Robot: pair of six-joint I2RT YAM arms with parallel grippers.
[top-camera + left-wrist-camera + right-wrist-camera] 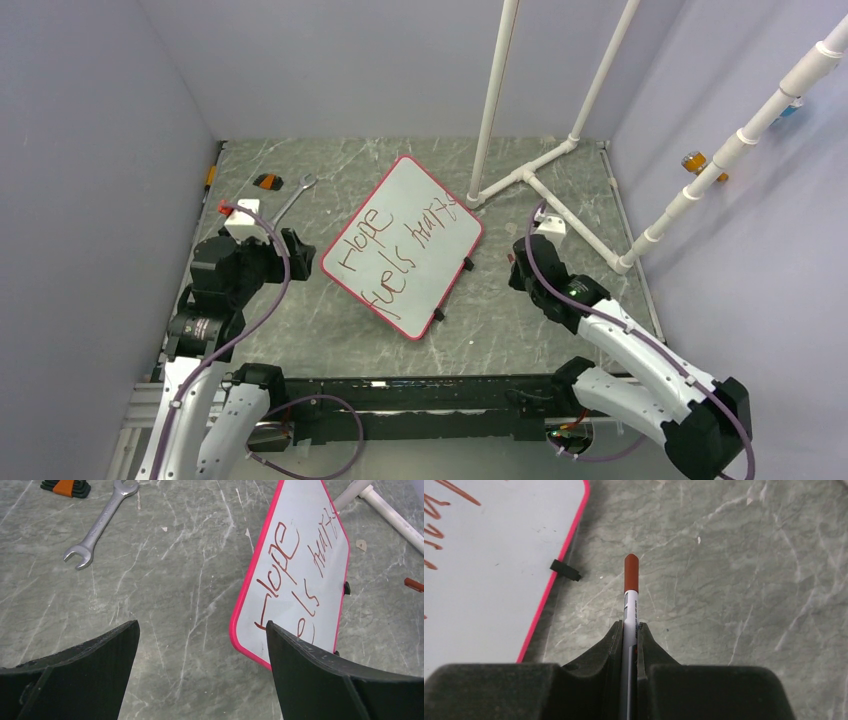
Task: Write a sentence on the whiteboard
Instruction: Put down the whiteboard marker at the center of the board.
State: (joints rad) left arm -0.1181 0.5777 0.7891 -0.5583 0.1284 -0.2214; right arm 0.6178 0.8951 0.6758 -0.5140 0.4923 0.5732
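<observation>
The whiteboard [428,196], pale with a thin red-pink frame, lies tilted in the middle of the table. The sentence [395,255] runs across it in red-brown handwriting, about "Hope fuels hearts". My left gripper [292,246] stands open just left of the board's near-left corner, nothing between its fingers; in the left wrist view the board [305,510] and the sentence [287,562] lie ahead to the right of the gripper [201,630]. My right gripper [630,627] is shut on a white marker [630,587] with a red-brown end, right of the board's edge [489,570] and apart from it.
A silver wrench [293,200] and an orange-and-black hex key set [268,181] lie at the back left. A white pipe frame [560,195] stands behind and right of the board. Two black feet [468,264] stick out from the board's right edge. Walls close in three sides.
</observation>
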